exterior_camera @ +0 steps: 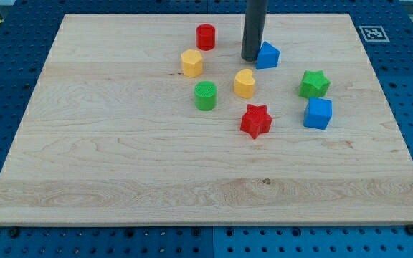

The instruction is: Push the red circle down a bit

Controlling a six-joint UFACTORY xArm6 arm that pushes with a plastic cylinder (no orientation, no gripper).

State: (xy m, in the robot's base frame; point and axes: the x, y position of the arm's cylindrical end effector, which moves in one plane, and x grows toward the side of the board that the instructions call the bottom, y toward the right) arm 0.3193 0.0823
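- My tip rests on the wooden board, touching the left side of the blue triangular block.
- No claw on this rig: a plain rod, nothing held.
- Red circle sits far on the board, left of the tip, apart from it.
- Yellow hexagon lies just near-left of the red circle; green circle nearer.

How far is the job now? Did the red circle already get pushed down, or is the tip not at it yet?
Nothing looks done yet: the red circle sits near the view's top, above the yellow hexagon. In hand: my tip rests to the red circle's right and lower, right beside the blue triangle, with a clear gap to the circle. Left: bring my tip above the circle, then push it down a bit.
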